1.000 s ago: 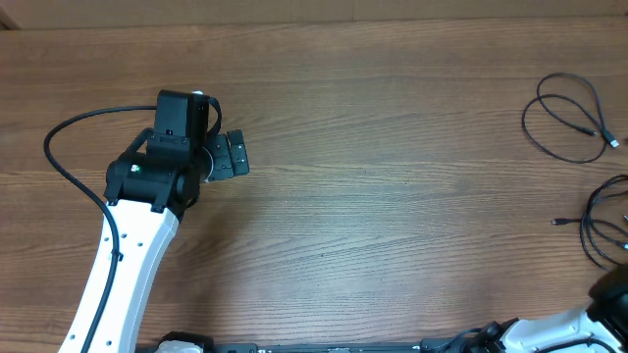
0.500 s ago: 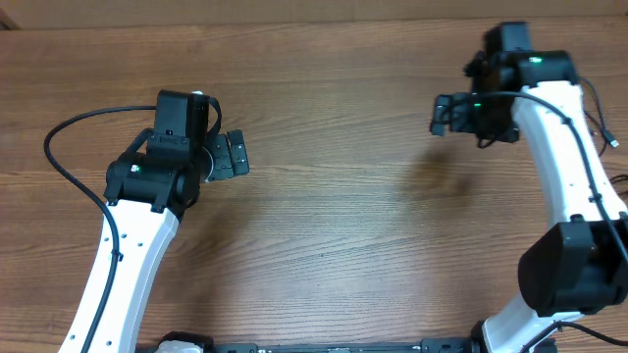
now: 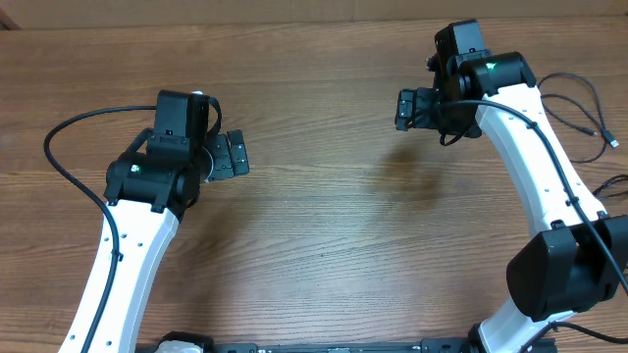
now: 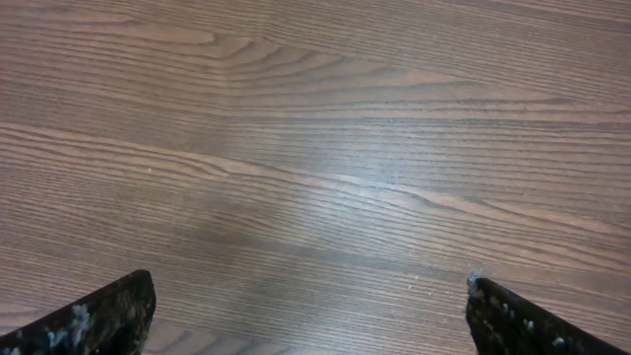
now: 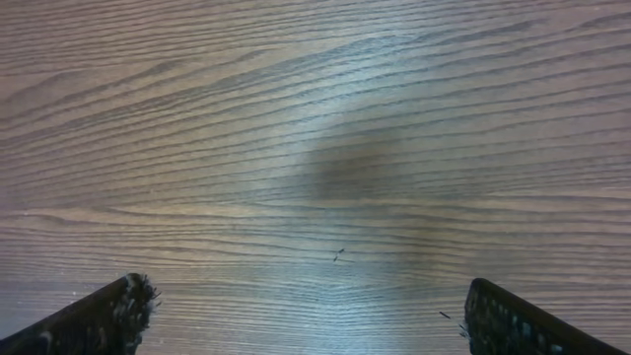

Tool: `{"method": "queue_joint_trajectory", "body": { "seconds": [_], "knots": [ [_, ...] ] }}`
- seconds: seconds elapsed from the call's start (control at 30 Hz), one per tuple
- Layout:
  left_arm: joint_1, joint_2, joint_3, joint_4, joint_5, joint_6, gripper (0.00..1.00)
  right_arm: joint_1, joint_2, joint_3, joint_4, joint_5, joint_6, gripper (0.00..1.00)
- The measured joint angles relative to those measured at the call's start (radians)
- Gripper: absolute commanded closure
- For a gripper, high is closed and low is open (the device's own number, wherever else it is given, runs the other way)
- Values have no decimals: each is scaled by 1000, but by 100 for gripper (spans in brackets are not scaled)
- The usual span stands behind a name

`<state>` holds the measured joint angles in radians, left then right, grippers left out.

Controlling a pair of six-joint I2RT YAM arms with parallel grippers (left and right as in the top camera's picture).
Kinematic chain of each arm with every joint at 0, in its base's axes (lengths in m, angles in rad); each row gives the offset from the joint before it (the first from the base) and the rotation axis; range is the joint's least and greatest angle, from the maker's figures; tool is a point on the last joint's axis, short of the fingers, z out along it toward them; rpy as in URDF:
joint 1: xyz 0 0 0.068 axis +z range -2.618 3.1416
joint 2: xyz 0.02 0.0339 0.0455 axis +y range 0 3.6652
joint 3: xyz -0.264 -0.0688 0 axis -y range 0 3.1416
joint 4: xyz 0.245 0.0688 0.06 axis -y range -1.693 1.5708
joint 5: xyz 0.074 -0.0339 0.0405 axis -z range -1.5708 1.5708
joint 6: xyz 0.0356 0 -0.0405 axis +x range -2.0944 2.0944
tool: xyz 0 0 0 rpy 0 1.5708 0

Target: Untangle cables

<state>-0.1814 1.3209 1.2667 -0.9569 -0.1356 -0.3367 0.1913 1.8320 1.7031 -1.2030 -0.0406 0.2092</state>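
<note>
Overhead, the cables [image 3: 589, 84] lie at the far right edge of the table [image 3: 324, 245], well apart from both claws. One thin black cord makes a loose loop beside the upper stretch of the right arm, partly hidden behind it, with small plug ends pointing toward the table's edge. A second cord [image 3: 610, 184] shows lower down along the same edge, also cut off by the arm and the frame, so I cannot tell whether the two are knotted together.

The right claw [image 3: 404, 108] hangs over bare wood in the upper right part of the table, pointing left, away from the cords. In the right wrist view its two dark fingers [image 5: 104, 316] sit at the opposite bottom corners, spread wide and grasping nothing, with wood grain and a soft dark shadow [image 5: 355, 168] between them.

The left claw [image 3: 234, 155] is over the left half of the table, pointing right, well apart from the cords. The left wrist view shows its fingers [image 4: 108, 316] likewise spread to the bottom corners, released and empty, above plain wood.

A thicker black wire [image 3: 59, 147] curves out from the left arm and back along its white link.
</note>
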Motion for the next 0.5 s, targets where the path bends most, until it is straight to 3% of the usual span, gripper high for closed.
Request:
{"method": "queue_joint_trajectory", "body": {
  "seconds": [0.5],
  "knots": [
    [0, 0, 0, -8, -19, 1, 0, 0, 0, 0, 0, -8, 0, 0]
  ]
}}
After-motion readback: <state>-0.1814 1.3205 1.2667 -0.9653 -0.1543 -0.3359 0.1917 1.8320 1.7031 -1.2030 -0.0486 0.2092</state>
